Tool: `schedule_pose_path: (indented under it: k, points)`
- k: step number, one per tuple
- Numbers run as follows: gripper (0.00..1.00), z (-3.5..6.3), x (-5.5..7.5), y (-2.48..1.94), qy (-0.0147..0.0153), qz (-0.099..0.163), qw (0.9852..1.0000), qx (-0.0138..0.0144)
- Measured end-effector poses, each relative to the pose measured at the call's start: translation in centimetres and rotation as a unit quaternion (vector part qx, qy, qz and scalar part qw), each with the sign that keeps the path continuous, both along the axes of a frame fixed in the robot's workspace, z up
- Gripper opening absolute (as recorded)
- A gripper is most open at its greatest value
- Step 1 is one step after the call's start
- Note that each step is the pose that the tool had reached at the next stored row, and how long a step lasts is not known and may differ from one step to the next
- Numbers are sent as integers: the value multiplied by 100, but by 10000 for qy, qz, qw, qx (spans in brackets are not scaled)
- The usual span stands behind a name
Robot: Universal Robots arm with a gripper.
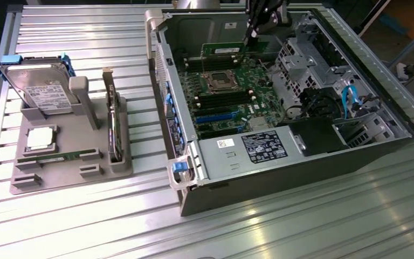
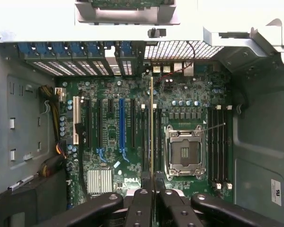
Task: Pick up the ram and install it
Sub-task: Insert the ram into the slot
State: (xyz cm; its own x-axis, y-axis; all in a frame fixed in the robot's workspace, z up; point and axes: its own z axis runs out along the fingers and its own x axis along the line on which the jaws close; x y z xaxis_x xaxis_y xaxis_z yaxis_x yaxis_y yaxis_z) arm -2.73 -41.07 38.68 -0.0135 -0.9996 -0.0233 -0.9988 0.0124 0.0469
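Observation:
The ram (image 1: pixel 225 50) is a narrow green board with dark chips, and it hangs on its long edge over the far part of the motherboard (image 1: pixel 221 100) inside the open computer case (image 1: pixel 192 194). My gripper (image 1: pixel 252 36) comes down from above and is shut on the stick between its middle and one end. In the wrist view the ram (image 2: pixel 151 123) shows edge-on as a thin line running away from my gripper (image 2: pixel 152 190). It lines up with the black memory slots (image 2: pixel 157 137) beside the empty processor socket (image 2: pixel 183 152). Whether it touches a slot I cannot tell.
In the exterior view's left, a grey tray (image 1: pixel 63 181) holds a hard drive (image 1: pixel 38 89), a square silver processor chip (image 1: pixel 40 139) and a dark card on edge (image 1: pixel 112 124). The case also holds a power supply (image 1: pixel 264 147), blue cables (image 1: pixel 349 100) and a drive cage (image 1: pixel 301 54).

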Motion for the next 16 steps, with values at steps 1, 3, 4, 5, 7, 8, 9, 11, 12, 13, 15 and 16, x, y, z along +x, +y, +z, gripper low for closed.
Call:
schedule_pose_path:
  k: [1, 3, 4, 5, 7, 8, 9, 11, 12, 13, 15, 16]
  points:
    - [12, 0, 47, 0, 0, 0, 10000, 0]
    - [12, -3, 187, 1, 3, 0, 10000, 1]
    - [12, -11, 187, 1, 2, 0, 10000, 5]
    - [12, -26, 187, 1, -1, 0, 10000, 5]
    - [12, -64, 188, 1, -7, 0, 10000, 5]
    - [12, -82, 187, 0, -9, 0, 10000, 5]
    - [12, -98, 187, 0, -11, 0, 10000, 5]
    - [12, -143, 187, 0, -14, 0, 10000, 5]
    - [12, -181, 187, 0, -16, 0, 10000, 5]
    - [12, -210, 187, 0, -18, 0, 10000, 6]
    - [12, -246, 187, 0, -20, 0, 10000, 6]
    - [12, -260, 187, 0, -20, 0, 10000, 5]
